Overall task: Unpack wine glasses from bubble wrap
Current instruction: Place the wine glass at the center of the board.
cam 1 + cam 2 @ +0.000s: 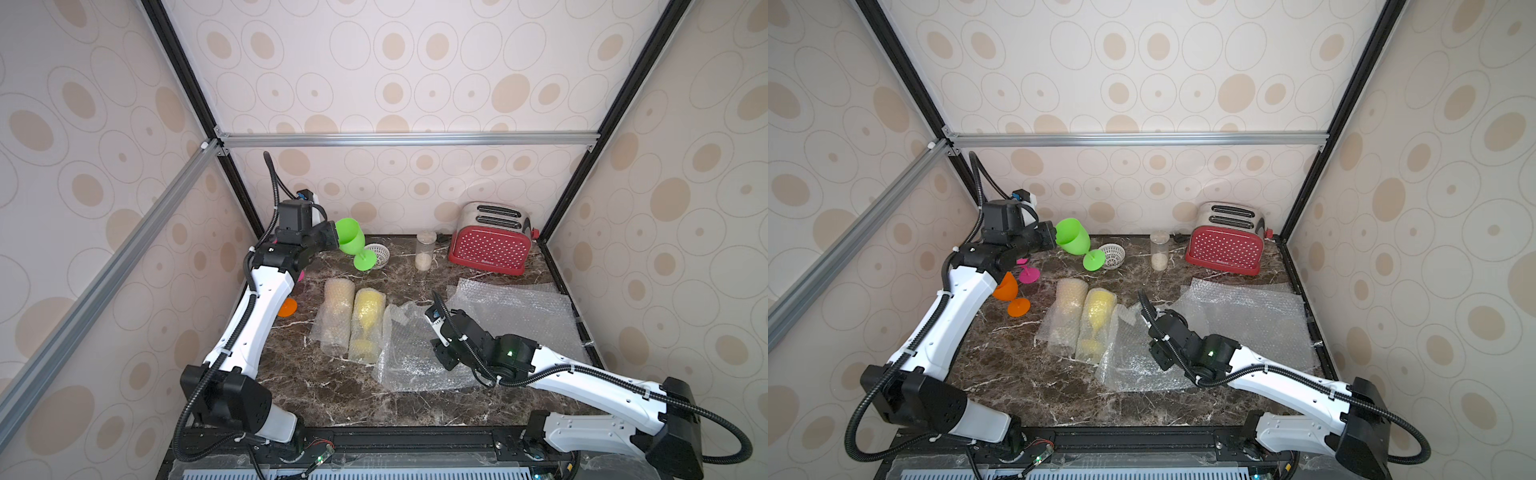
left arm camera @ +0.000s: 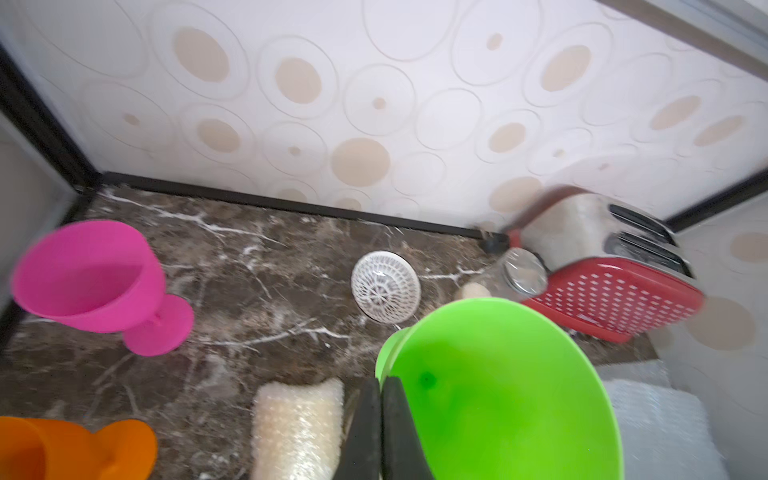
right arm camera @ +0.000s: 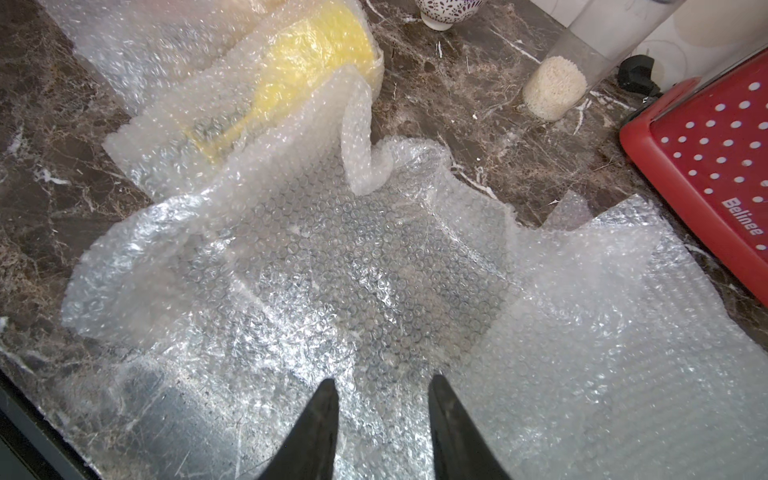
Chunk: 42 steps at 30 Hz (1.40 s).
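Observation:
My left gripper [image 2: 380,380] is shut on the rim of the green wine glass [image 1: 351,243], which hangs tilted at the back left with its foot [image 1: 1093,261] low beside a white lattice bowl. A pink wine glass [image 2: 91,274] and an orange one [image 1: 1007,287] stand bare under the left arm. Two rolls of bubble wrap lie mid-table, one amber [image 1: 338,311] and one holding a yellow glass [image 1: 366,324]. My right gripper [image 3: 382,380] hovers open over a flat loose bubble wrap sheet [image 3: 353,257], with nothing between its fingers.
A red toaster [image 1: 490,245] and a clear jar [image 1: 424,251] stand along the back wall, with the white lattice bowl [image 1: 379,254] to their left. A second flat bubble wrap sheet [image 1: 511,307] covers the right side. Walls enclose the marble table [image 1: 332,390].

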Each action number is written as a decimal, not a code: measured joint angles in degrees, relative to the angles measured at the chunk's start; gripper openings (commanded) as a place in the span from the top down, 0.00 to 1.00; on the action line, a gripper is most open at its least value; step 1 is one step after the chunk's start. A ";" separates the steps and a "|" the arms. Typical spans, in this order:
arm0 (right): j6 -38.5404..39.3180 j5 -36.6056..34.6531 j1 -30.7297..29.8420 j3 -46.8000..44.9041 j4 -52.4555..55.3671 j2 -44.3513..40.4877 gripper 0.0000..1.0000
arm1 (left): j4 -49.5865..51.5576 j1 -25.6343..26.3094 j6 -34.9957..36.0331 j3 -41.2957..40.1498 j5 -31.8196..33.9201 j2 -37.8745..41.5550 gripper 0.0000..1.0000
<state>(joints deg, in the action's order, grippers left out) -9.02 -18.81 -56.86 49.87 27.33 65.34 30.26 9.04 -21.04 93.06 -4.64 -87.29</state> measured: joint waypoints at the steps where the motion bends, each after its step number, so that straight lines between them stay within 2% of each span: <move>1: -0.13 0.15 0.24 -0.15 0.02 -0.09 0.62 | 0.39 -0.39 0.70 0.96 1.33 -1.09 1.00; 6: -0.85 1.07 1.60 -0.72 -0.13 -0.39 0.62 | 0.68 -2.91 3.89 2.73 6.73 -6.91 1.00; 13: -2.05 2.38 2.78 -1.77 -0.42 -0.66 0.62 | -0.11 -6.38 6.38 4.20 9.88 -14.14 1.00; 32: -3.56 4.87 4.24 -1.97 -1.20 0.26 0.63 | -10.60 -8.59 8.39 0.20 9.70 -21.59 1.00; 33: -3.61 4.96 4.24 -1.97 -1.25 0.26 0.63 | -10.60 -8.66 8.39 0.17 9.70 -21.84 0.99; 36: -3.78 5.09 4.28 -1.99 -1.25 0.26 0.63 | -10.73 -8.72 8.41 0.17 9.66 -22.23 0.87; 42: -4.68 5.55 5.05 -1.99 -1.14 0.28 0.63 | -10.54 -8.79 9.05 0.26 9.33 -22.23 0.57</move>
<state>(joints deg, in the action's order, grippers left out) -13.69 -13.26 -51.81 47.88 26.20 65.63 19.73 0.25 -11.99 93.32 4.69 -109.51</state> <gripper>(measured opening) 0.372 0.370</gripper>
